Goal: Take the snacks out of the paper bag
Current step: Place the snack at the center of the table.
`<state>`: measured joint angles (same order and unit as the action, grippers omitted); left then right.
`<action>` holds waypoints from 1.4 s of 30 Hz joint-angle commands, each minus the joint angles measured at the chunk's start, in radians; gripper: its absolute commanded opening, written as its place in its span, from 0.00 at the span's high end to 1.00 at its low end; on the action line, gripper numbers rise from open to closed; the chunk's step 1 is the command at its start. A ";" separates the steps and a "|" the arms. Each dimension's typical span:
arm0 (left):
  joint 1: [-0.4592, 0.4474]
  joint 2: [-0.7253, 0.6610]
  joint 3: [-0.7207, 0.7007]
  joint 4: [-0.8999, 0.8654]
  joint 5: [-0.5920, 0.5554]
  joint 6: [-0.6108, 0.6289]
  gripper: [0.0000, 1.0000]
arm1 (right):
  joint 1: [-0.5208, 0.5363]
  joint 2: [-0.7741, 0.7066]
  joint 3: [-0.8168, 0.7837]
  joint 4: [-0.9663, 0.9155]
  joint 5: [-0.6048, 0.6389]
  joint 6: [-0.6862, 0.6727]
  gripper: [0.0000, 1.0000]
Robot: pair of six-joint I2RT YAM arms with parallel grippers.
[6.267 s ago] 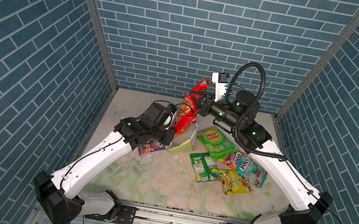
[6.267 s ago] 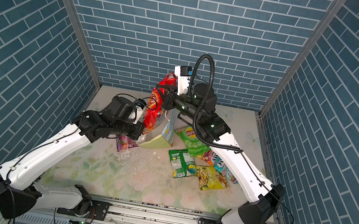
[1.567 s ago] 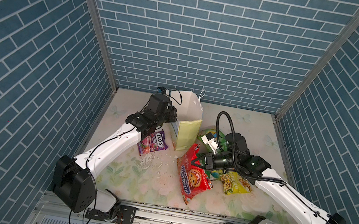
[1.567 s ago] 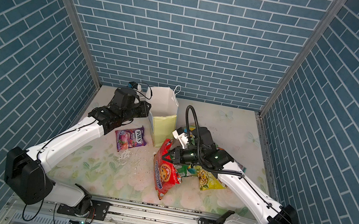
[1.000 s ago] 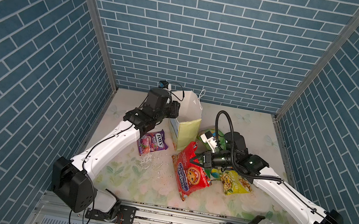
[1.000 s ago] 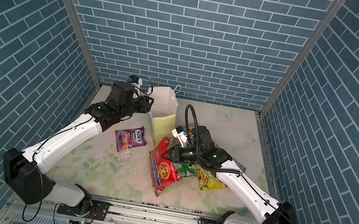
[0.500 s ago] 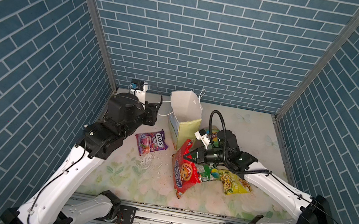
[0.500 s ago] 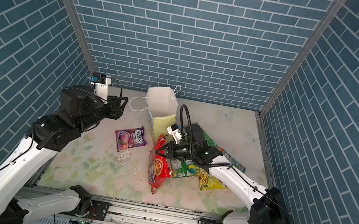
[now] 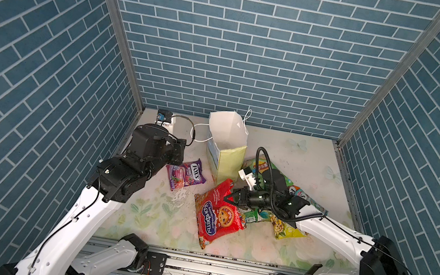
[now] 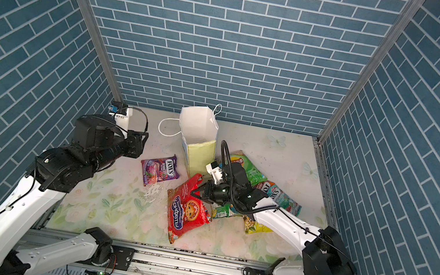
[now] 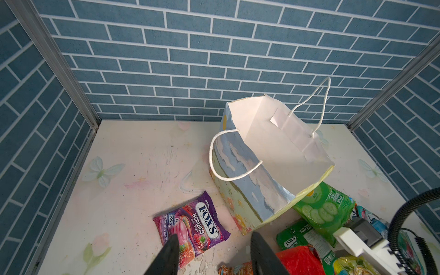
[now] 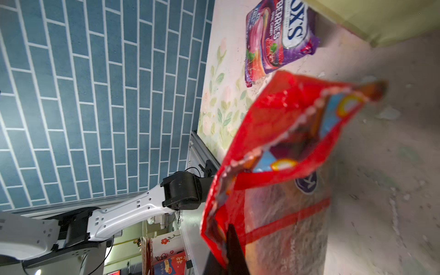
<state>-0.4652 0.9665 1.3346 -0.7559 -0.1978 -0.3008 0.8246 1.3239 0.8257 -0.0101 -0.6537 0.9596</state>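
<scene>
tabletop (image 9: 150,214): flat, pale floral print, scuffed, with white flakes near its middle.
red cookie bag (image 9: 219,214): large glossy crinkled pouch with sawtooth seals, held up tilted near centre.
right end effector (image 9: 228,198): dark tapered fingers pinched together on the red cookie bag's far-right edge.
yellow packet (image 9: 286,232): shiny and flat, right of the red one, partly under the right arm.
small green packet (image 9: 255,215): glossy, tucked between the red and yellow ones.
purple Fox's packet (image 9: 186,172): glossy pillow pouch, flat, left of the pile and apart from it.
teal Fox's packet (image 9: 301,196): glossy, mostly hidden by the right arm.
green chips packet (image 10: 251,171): puffy, cucumber-slice print, against the paper bag's right base.
left end effector (image 11: 214,235): two black wedge fingers parted about halfway, holding nothing, raised left of the paper bag.
paper bag (image 9: 231,158): tall, rectangular, stiff matte paper, upright at far centre with its mouth open. It is white inside, its pale yellow-green narrow side faces near and its bluish printed wide side faces left.
white cord handles (image 9: 198,133): one droops left, one stands at the far rim.
</scene>
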 commanded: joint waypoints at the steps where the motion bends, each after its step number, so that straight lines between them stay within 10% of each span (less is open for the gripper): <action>1: -0.002 -0.027 -0.019 -0.059 -0.012 0.009 0.51 | 0.004 -0.096 0.006 -0.266 0.132 -0.097 1.00; 38: 0.000 -0.249 -0.423 -0.025 -0.110 -0.061 0.50 | -0.091 0.180 0.103 -0.136 0.232 -0.190 1.00; 42: 0.000 -0.266 -0.459 0.024 -0.107 -0.047 0.50 | -0.105 0.156 0.104 -0.136 0.230 -0.222 0.74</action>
<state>-0.4652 0.7151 0.8959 -0.7753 -0.2924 -0.3660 0.7322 1.5288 0.9314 -0.1921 -0.4473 0.7910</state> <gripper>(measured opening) 0.503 0.198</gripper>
